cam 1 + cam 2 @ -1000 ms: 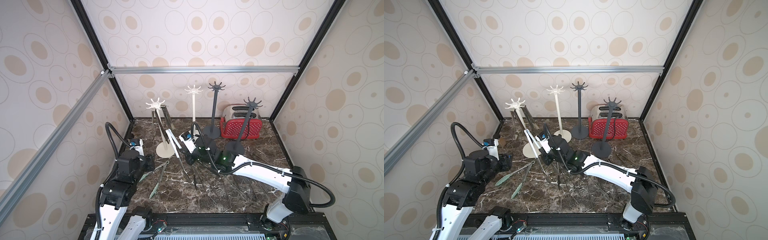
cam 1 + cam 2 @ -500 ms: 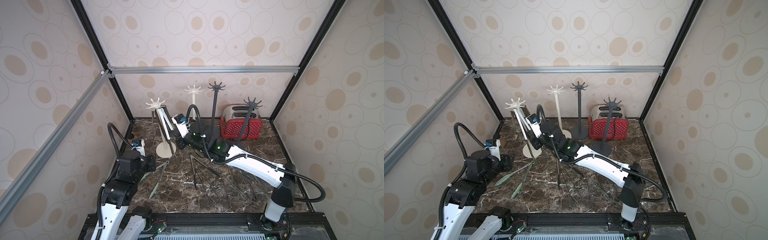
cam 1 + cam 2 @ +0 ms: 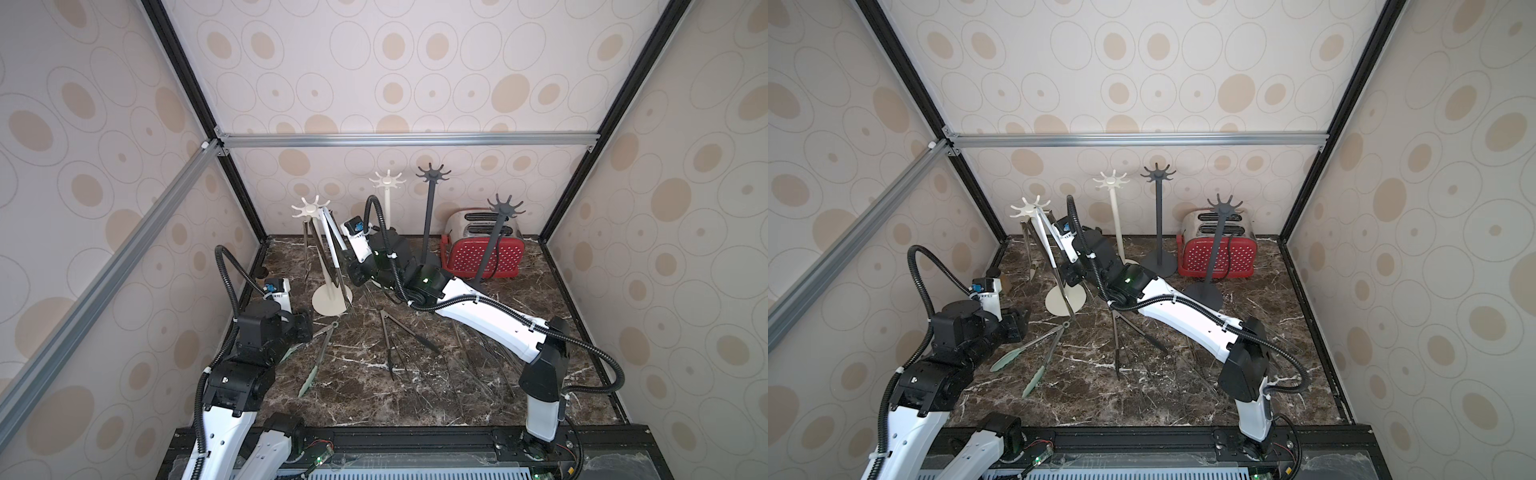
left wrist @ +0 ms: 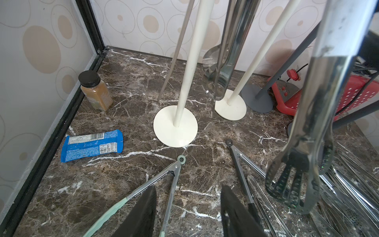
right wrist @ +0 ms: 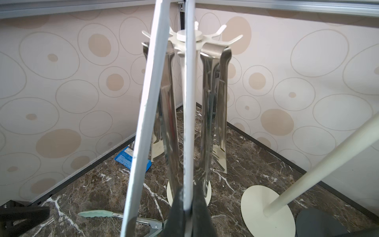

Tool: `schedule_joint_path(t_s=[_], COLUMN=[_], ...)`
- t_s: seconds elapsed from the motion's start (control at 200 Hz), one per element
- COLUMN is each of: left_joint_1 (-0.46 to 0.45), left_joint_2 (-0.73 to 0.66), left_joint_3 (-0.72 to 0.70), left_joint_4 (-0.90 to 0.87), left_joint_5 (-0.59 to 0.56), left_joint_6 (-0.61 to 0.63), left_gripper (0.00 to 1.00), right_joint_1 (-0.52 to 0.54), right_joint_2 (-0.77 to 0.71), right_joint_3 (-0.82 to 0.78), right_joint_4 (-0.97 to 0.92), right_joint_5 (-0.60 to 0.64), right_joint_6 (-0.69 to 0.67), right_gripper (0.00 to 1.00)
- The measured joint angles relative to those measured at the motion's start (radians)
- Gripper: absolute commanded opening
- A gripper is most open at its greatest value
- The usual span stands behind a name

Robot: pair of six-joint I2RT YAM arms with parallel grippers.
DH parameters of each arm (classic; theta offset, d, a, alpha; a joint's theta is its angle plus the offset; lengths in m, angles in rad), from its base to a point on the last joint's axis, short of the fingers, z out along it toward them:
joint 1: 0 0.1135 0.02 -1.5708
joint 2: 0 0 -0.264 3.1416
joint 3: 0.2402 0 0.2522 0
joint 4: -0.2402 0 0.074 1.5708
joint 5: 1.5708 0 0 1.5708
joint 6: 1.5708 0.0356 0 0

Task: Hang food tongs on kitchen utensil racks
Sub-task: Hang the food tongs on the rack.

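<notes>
The held tongs (image 3: 331, 241), left of centre in a top view, are tilted up so their closed end can be hooked on the cream rack (image 3: 309, 208). One arm is pinched by the right claw (image 5: 188, 202). The left claw (image 4: 187, 213) is seen half-spread and empty above green-tipped tongs (image 4: 152, 180).

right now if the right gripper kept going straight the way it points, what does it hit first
Probably the hanging steel tongs on the nearer cream rack, its pole just behind them. The right gripper, shut on the held tongs, points at that rack; depth is unclear.
</notes>
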Motion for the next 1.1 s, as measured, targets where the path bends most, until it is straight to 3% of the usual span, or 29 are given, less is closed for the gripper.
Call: schedule_joint_path(t_s=[1.097], left_joint_1=[0.000], left_joint_2=[0.000], left_joint_3=[-0.006], left_joint_4=[0.002], left_joint_5=[0.000], left_joint_6=[0.008], left_gripper=[0.51], right_joint_1=[-0.012], right_joint_2=[0.100], right_joint_3=[0.077], right_joint_4=[-0.025], right_joint_5=[-0.029], right_joint_6=[0.054], right_gripper=[0.00])
